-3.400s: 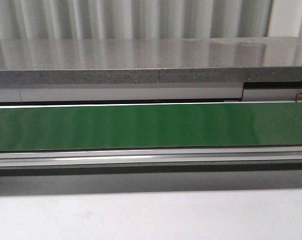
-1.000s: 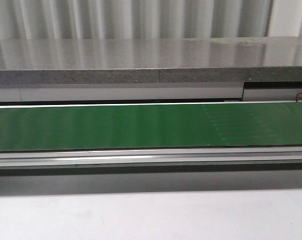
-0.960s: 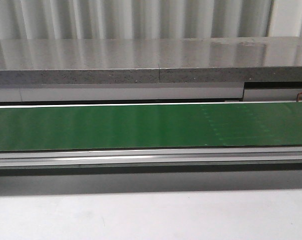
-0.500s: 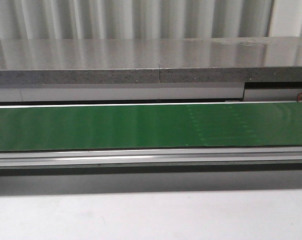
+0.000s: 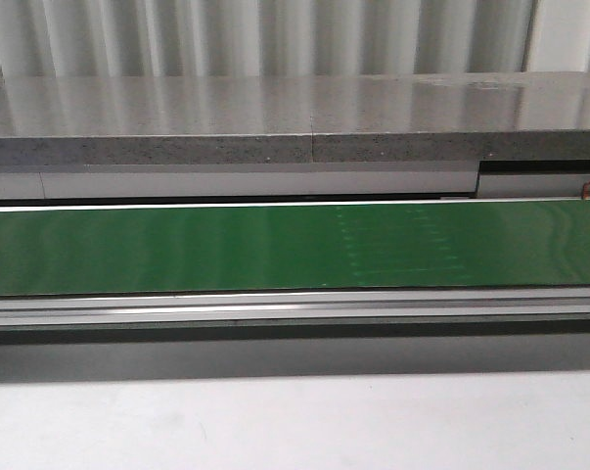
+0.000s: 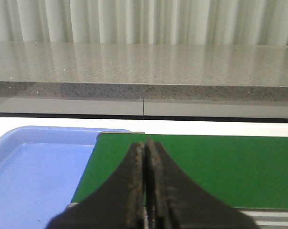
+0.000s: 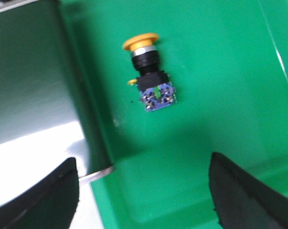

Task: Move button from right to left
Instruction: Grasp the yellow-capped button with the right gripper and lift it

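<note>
Below the right gripper (image 7: 144,195), whose jaws stand wide apart and empty, the button (image 7: 148,74) lies on its side on the floor of a green tray (image 7: 220,71), near a shiny metal surface (image 7: 34,95) at the tray's edge. It looks small, light and rigid: a smooth round yellow cap likely to slip, a black collar, then a boxy blue-grey block. The block's flat sides seem the surest hold. The left gripper (image 6: 146,191) is pressed closed on nothing, above the green belt (image 6: 206,167), beside a blue tray (image 6: 34,176).
</note>
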`<state>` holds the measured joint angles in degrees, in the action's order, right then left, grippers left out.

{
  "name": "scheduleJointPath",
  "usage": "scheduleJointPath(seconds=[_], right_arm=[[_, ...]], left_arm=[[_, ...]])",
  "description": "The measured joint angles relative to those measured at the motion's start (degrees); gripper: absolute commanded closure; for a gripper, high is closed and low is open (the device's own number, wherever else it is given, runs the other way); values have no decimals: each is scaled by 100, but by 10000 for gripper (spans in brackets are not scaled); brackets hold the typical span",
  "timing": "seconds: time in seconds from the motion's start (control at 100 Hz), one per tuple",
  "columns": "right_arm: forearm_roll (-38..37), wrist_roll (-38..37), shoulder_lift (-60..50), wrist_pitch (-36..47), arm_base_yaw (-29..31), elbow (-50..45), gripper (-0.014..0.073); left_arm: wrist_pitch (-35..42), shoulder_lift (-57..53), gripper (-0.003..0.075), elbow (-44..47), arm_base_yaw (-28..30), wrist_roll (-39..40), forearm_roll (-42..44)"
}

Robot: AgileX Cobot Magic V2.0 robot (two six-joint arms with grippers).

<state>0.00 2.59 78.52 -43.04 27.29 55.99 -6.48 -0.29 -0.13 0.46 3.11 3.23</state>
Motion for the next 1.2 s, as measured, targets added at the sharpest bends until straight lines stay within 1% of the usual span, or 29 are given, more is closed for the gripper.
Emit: scheduleJointPath(seconds=[0.18, 0.39, 0.55, 0.71, 1.03, 1.06, 1.11, 1.2], right_arm=[[0, 192, 755, 204, 169, 293, 30], [0, 451, 1359, 309, 180, 791, 30], [71, 585, 1748, 405, 180, 996, 30], [203, 747, 2139, 580, 180, 1024, 30], [209, 886, 2922, 1087, 180, 1024, 36], [209, 894, 2977, 1114, 180, 1024, 47], [219, 909, 3071, 1126, 180, 1024, 92], [287, 923, 3097, 1126, 180, 1063, 239]], left_arm=[[0, 0, 740, 0, 0, 0, 0], [0, 0, 740, 0, 0, 0, 0], [0, 0, 740, 0, 0, 0, 0], [0, 0, 740, 0, 0, 0, 0], [0, 0, 740, 0, 0, 0, 0], [0, 0, 740, 0, 0, 0, 0], [0, 0, 740, 0, 0, 0, 0], [0, 0, 740, 0, 0, 0, 0]])
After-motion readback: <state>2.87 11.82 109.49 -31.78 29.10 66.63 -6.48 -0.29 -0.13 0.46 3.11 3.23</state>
